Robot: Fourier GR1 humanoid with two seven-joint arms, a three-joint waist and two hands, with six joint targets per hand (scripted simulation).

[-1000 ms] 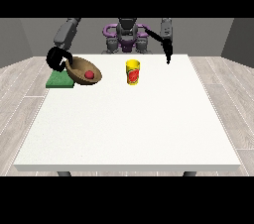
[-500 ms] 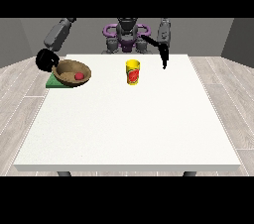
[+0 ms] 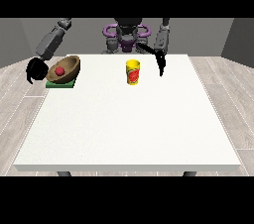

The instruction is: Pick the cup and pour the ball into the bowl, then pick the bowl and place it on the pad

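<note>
The hand at the view's left [image 3: 35,71] hangs just off the table's edge, beside the round brown wooden bowl [image 3: 66,68]; its black fingers look curled inward, and they seem to hold nothing, though whether they touch the bowl's rim cannot be told. That bowl sits tilted on the flat green square pad [image 3: 60,84], and the small red ball [image 3: 60,71] lies inside it. Well to the other side of the bowl, the yellow cylindrical cup with a red label [image 3: 132,72] stands upright and alone. Beyond the cup, farther again from the bowl, the hand at the view's right [image 3: 160,62] hangs with its fingers pointing straight down and holding nothing.

By this layout the pour looks finished and the bowl has reached the pad; what remains, as I judge it, is only for the bowl to settle level.

The bowl looks smooth and curved, the pad thin and matte, and the large white table [image 3: 129,129] plain and flat.
</note>
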